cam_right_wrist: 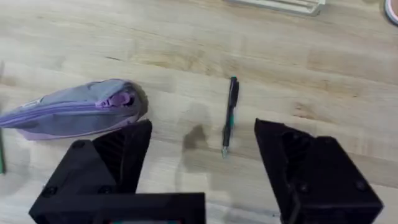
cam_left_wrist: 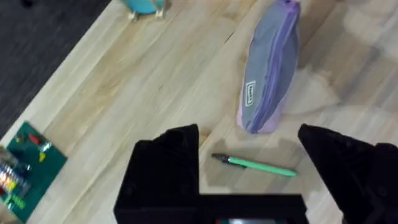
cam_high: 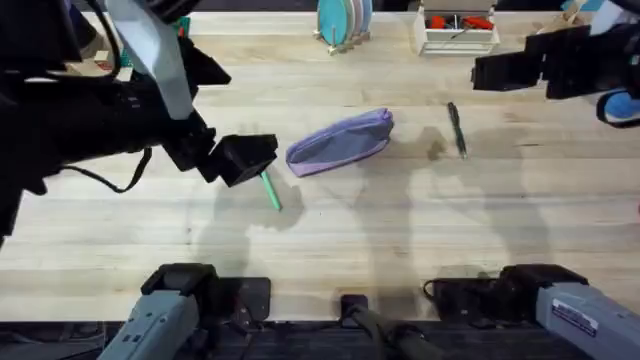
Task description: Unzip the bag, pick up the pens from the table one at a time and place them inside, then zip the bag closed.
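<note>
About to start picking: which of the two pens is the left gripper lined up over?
The green pen, lying on the table between the left gripper's open fingers, beside the bag. The dark pen lies past the bag's other end.

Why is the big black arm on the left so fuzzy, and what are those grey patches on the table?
In the overhead view the left arm rises near the camera, so it looks large, dark and blurred; soft grey shadows fall on the table below the bag. In the right wrist view a faint shadow lies beside the dark pen.
</note>
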